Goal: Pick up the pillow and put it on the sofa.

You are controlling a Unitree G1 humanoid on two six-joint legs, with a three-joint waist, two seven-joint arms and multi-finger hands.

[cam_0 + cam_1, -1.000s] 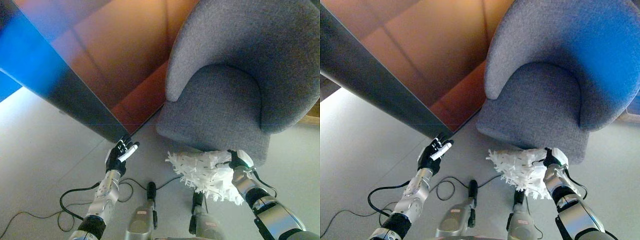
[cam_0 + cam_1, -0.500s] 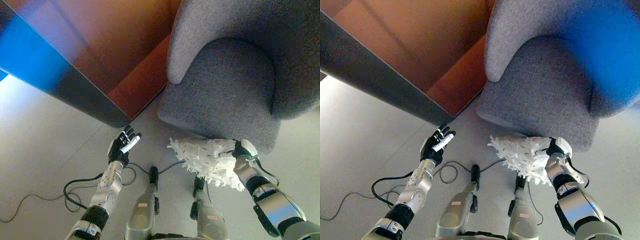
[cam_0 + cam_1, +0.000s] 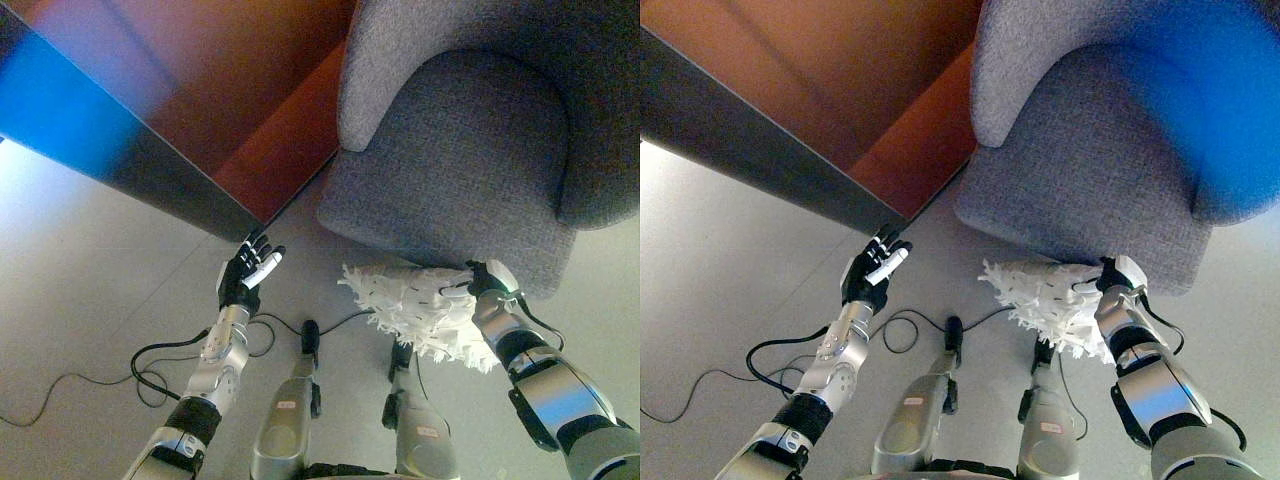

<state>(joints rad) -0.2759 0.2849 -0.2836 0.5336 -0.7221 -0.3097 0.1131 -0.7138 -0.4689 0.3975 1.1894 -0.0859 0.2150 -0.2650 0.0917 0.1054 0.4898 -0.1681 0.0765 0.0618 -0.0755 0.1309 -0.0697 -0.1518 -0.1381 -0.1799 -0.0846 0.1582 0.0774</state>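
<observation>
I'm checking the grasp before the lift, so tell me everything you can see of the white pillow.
The pillow is white and shaggy, covered in short fringe-like tufts that look like soft fabric. It rests tilted against the front of the grey sofa, its upper edge by the seat's front. The right hand is at its right end with open fingers. The left hand, open, stays clear of it.

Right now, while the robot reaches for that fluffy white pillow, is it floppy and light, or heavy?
Probably light, though the right hand is still open and doesn't yet hold the pillow up, in front of the grey sofa. It looks soft rather than stiff, since its shaggy fringe hangs loose along the edges. It likely won't slip easily, because that tufted surface gives something to catch on.
</observation>
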